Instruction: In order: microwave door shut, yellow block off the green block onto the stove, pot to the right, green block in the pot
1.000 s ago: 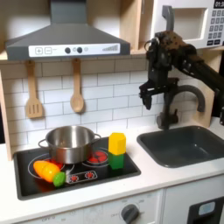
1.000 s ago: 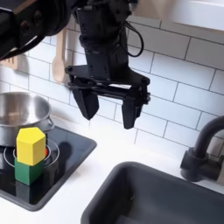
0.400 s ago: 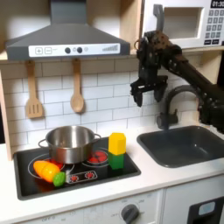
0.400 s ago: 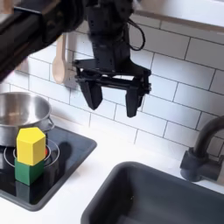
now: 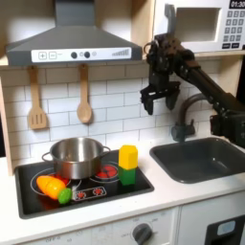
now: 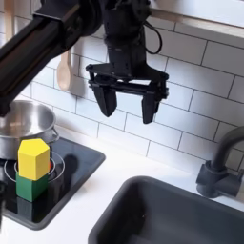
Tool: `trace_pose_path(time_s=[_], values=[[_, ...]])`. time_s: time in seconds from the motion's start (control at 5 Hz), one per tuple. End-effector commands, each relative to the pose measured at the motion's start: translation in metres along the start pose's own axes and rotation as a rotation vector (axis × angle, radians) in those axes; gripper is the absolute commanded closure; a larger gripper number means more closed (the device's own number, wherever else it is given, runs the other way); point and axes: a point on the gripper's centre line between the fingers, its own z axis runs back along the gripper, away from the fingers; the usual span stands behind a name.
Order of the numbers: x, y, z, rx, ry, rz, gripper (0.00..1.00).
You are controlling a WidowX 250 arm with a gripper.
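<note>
In the first exterior view, going from its left: the pot (image 5: 77,156) is sitting on the stove (image 5: 81,187), back-left burner, toy food lying at its front. Just right of it the yellow block (image 5: 128,156) is resting on top of the green block (image 5: 127,176), stack standing at the stove's front right, so the knock-off step looks not yet done. The gripper (image 5: 160,96) is hanging in mid-air above and right of the stack, well apart from it, fingers spread wide and holding nothing. The second exterior view shows the same: the empty prongs (image 6: 130,102) pointing down, the stack low at the second exterior view's left. The microwave door (image 5: 194,25) is sitting top right and appears flush shut, so step one is probably finished. The sink (image 5: 204,158) is lying at the far right.
</note>
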Motion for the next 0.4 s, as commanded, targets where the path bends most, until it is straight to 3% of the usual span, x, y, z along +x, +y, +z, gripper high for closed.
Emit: trace_pose_path(time_s=[0.0, 0.2], values=[[0.0066, -0.0011, -0.0035, 0.000, -0.002, 0.003, 0.00], [0.0113, -0.0055, -0.0016, -0.008, -0.002, -0.002, 0.00]])
